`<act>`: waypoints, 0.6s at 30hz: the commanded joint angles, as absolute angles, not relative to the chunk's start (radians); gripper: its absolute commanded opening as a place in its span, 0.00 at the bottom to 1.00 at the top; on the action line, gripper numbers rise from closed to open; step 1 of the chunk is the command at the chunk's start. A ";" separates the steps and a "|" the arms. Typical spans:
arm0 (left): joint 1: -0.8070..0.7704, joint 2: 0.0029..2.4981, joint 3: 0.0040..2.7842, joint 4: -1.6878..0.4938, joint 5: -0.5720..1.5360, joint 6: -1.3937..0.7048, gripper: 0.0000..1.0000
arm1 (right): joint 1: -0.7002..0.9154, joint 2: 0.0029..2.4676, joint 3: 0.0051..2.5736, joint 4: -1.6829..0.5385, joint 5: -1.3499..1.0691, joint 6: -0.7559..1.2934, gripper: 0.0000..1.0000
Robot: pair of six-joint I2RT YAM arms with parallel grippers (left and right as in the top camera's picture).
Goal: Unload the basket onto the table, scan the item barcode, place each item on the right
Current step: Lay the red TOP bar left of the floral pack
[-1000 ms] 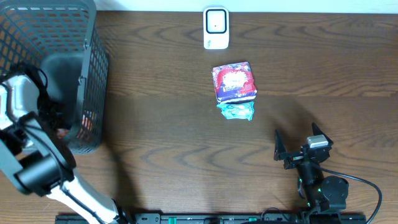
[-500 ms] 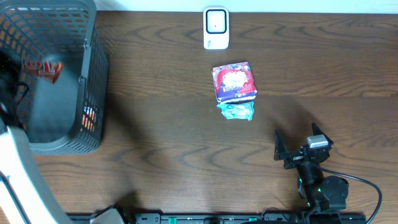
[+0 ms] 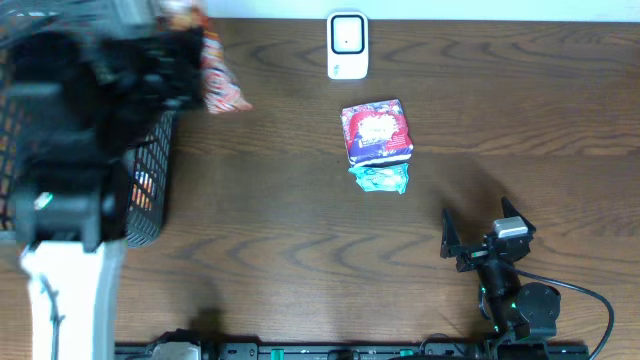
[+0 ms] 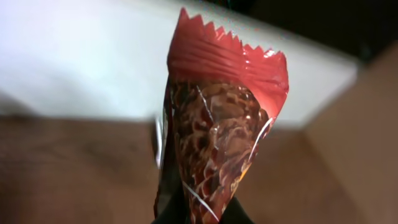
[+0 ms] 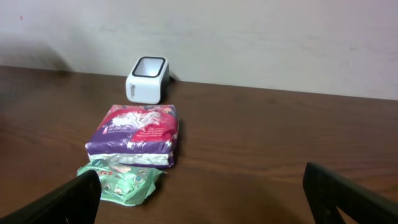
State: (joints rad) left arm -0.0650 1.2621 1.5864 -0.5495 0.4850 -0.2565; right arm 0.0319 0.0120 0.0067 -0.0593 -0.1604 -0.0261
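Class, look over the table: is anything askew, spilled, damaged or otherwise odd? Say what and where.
Only slightly: mid-table, the purple packet lies partly on a crumpled green packet, both a little askew. Nothing is spilled or visibly damaged.

I could read no word or number on the red wrapper (image 4: 217,143), only a brown pattern. The purple-and-red packet (image 5: 134,134) and the green packet (image 5: 121,180) bore print too small to read. I found nothing legible on the white scanner (image 5: 147,78).
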 commanded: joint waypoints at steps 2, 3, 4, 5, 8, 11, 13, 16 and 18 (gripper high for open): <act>-0.189 1.427 1.563 -0.609 0.505 -0.112 0.07 | 0.027 0.006 0.005 -0.064 -0.159 -0.012 0.99; -0.213 1.466 1.563 -0.620 0.505 -0.112 0.07 | 0.027 0.006 0.005 -0.064 -0.159 -0.012 0.99; -0.234 1.504 1.563 -0.625 0.505 -0.112 0.07 | 0.027 0.006 0.005 -0.064 -0.159 -0.012 0.99; -0.254 1.544 1.563 -0.627 0.505 -0.112 0.07 | 0.027 0.006 0.005 -0.064 -0.159 -0.012 0.99; -0.299 1.654 1.563 -0.620 0.487 -0.113 0.08 | 0.027 0.006 0.005 -0.064 -0.159 -0.012 0.99; -0.328 1.747 1.563 -0.620 0.369 -0.119 0.07 | 0.027 0.006 0.006 -0.064 -0.160 -0.012 0.99; -0.340 1.798 1.563 -0.620 0.273 -0.149 0.08 | 0.027 0.006 0.006 -0.064 -0.160 -0.012 0.99; -0.347 1.856 1.563 -0.620 0.236 -0.199 0.09 | 0.027 0.006 0.006 -0.064 -0.160 -0.012 0.99; -0.348 1.882 1.563 -0.625 0.241 -0.252 0.15 | 0.027 0.006 0.005 -0.064 -0.160 -0.012 0.99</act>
State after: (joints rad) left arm -0.3481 1.8614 1.5677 -0.6243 0.3061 -0.1761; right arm 0.0319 0.0120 0.0067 -0.0593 -0.1604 -0.0261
